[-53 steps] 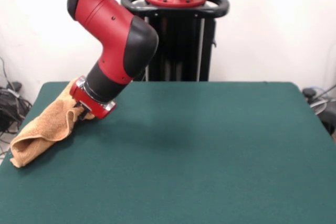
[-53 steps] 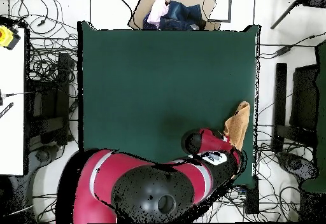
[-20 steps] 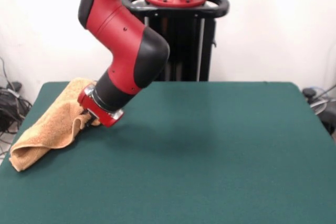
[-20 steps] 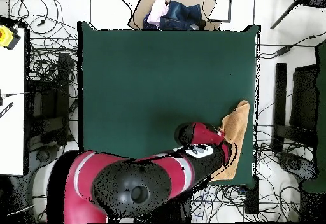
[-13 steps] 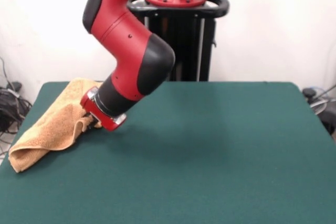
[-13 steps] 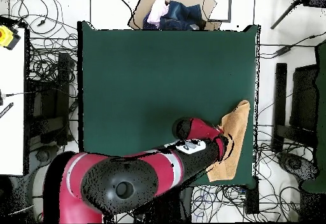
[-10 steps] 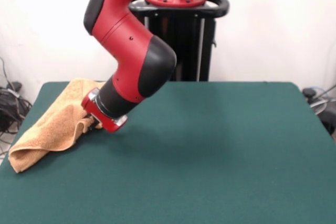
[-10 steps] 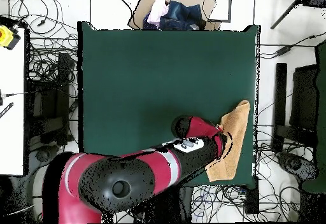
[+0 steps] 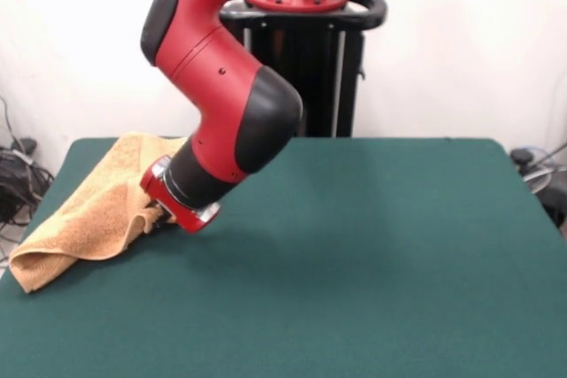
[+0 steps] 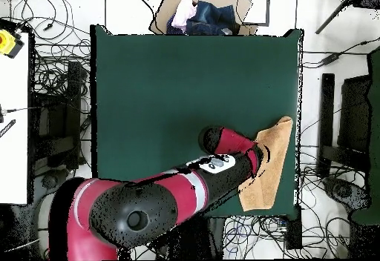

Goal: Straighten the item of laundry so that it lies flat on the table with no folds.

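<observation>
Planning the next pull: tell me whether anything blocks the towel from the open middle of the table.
Nothing visible does. The towel lies bunched at the table edge, with the gripper at its inner fold; only bare green cloth lies beyond.

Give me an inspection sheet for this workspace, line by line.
Surface: green table, mostly bare.
Job's things: orange-tan towel, rumpled at one table edge, one end folded over, part pulled inward; not flat.
Clutter: nothing seen on the table.
Gripper: gripper low at the towel's inner edge; fingers hidden.
Cables: many loose cables on the floor around the table.
Surroundings: cardboard box of clothes past one table end; white bench to one side; robot pedestal.
</observation>
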`<action>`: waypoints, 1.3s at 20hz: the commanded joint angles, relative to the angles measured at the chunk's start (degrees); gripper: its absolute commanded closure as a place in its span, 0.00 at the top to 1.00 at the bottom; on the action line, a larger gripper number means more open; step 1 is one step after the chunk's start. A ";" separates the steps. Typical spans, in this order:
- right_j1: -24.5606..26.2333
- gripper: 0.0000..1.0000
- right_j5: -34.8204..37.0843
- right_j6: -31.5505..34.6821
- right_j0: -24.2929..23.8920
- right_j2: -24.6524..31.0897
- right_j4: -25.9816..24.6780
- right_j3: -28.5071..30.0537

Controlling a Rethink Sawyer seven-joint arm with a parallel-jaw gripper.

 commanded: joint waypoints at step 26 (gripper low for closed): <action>19.83 0.00 33.27 37.25 3.09 -11.57 12.27 -38.90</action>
